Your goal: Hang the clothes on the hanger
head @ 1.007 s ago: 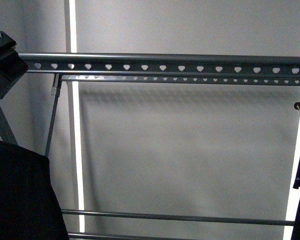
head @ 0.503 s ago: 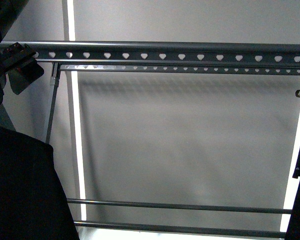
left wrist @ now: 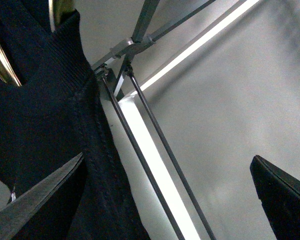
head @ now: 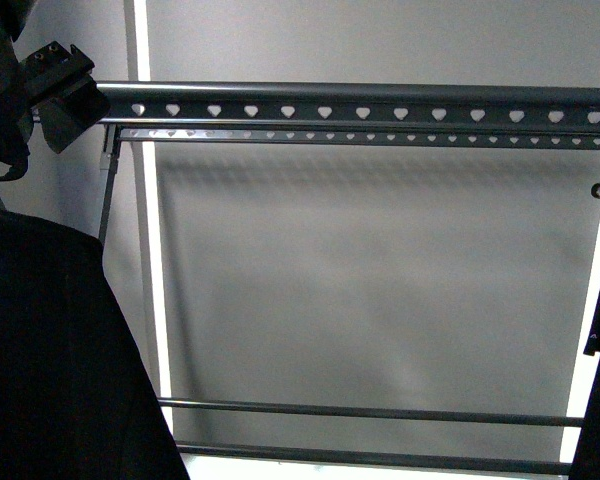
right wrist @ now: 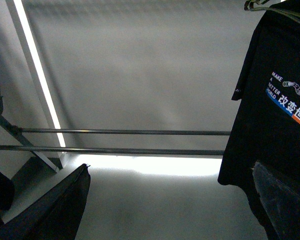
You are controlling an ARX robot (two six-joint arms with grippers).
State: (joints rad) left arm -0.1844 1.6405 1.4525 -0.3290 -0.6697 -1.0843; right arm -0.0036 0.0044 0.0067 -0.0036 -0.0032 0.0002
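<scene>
One black T-shirt (head: pixel 50 350) is seen under the left claw (head: pixel 62 88) — fingers (left wrist: pixel 40 205) wide apart, cloth against one. Lifting seems in hand; next it must be hooked on the hanger (head: pixel 360 103).

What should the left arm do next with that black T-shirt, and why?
Probably nudge the left gripper toward the rack's top rail to set the shirt's brass-coloured hook over it. The gripper is level with the rail's end, the black T-shirt hangs beneath it, and the rail is bare beside it. The fingers are wide apart, with the shirt against one.
</scene>
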